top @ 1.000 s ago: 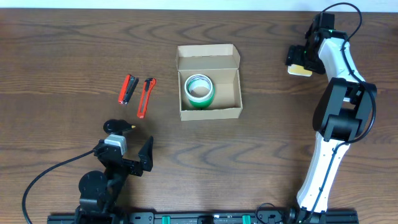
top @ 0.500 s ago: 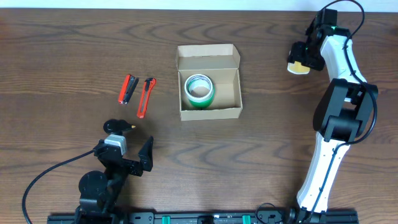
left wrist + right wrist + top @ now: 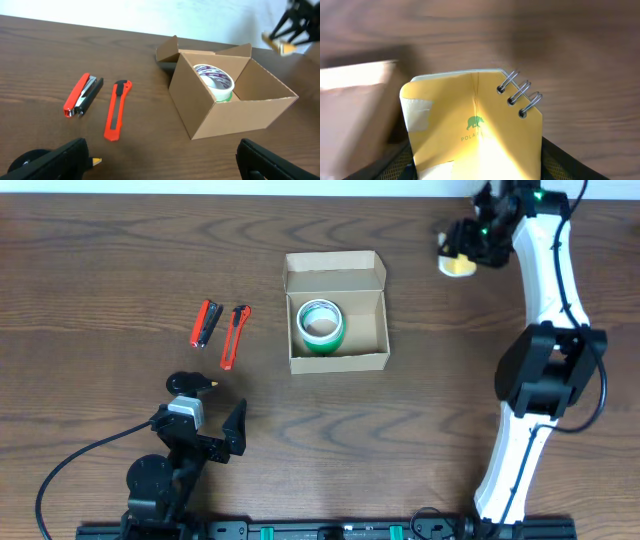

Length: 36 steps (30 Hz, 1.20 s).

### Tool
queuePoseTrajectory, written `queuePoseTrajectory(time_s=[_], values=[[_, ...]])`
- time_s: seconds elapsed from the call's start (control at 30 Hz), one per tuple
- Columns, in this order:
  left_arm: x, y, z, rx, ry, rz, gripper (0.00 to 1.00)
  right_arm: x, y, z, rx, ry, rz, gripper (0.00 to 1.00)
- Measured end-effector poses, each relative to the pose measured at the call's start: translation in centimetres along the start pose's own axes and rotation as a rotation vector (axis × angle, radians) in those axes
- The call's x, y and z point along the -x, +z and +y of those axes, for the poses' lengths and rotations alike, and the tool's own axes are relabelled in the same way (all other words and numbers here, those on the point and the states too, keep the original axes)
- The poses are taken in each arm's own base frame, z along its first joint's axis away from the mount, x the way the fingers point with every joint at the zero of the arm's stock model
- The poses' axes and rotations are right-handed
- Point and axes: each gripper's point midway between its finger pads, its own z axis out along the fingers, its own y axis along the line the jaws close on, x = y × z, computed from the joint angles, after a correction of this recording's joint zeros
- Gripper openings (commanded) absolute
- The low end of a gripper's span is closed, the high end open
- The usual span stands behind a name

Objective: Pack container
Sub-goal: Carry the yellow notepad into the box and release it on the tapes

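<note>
Overhead: right gripper point(image 3: 466, 254) holds notepad point(image 3: 457, 266) apart from right edge of container point(image 3: 386, 320).

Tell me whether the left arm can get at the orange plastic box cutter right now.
Probably yes. The orange plastic box cutter lies flat in the open just ahead of the left gripper, its jaws open, with nothing between them.

The desk point(image 3: 100, 260) is dark brown wood grain with a smooth, faintly shiny finish. The container point(image 3: 240, 117) is plain matt tan cardboard. A tape roll point(image 3: 222, 90) looks glossy, green and white. A notepad point(image 3: 475, 130) has a matt yellow paper cover and shiny metal wire rings point(image 3: 517, 95). A box cutter point(image 3: 233, 337) is smooth orange plastic.
</note>
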Motion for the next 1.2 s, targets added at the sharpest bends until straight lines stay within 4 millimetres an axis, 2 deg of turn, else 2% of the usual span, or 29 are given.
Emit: queuePoseTrajectory(time_s=[0.1,0.17,0.27,0.4,0.53,0.7,0.83,1.0,1.07,1.2], values=[[0.0,0.0,0.0,0.000,0.000,0.000,0.95,-0.4,-3.2,5.0,0.044,-0.098,-0.033,0.62],[0.0,0.0,0.0,0.000,0.000,0.000,0.95,-1.2,-5.4,9.2,0.082,-0.177,-0.053,0.62],[0.0,0.0,0.0,0.000,0.000,0.000,0.95,-3.3,-7.0,13.9,0.120,-0.261,-0.038,0.61],[0.0,0.0,0.0,0.000,0.000,0.000,0.95,-6.9,-6.8,18.4,0.133,-0.335,0.033,0.60],[0.0,0.0,0.0,0.000,0.000,0.000,0.95,-9.4,-5.4,21.7,0.069,-0.366,0.058,0.60],[0.0,0.0,0.0,0.000,0.000,0.000,0.95,-11.8,-3.7,24.4,-0.003,-0.353,0.069,0.58],[0.0,0.0,0.0,0.000,0.000,0.000,0.95,-13.4,-0.9,25.4,-0.070,-0.316,0.092,0.57],[0.0,0.0,0.0,0.000,0.000,0.000,0.95,-14.1,3.2,24.4,-0.158,-0.265,0.121,0.57],[0.0,0.0,0.0,0.000,0.000,0.000,0.95,-14.1,3.9,24.1,-0.179,-0.250,0.118,0.57],[0.0,0.0,0.0,0.000,0.000,0.000,0.95,-13.5,4.0,23.9,-0.200,-0.225,0.087,0.58]])
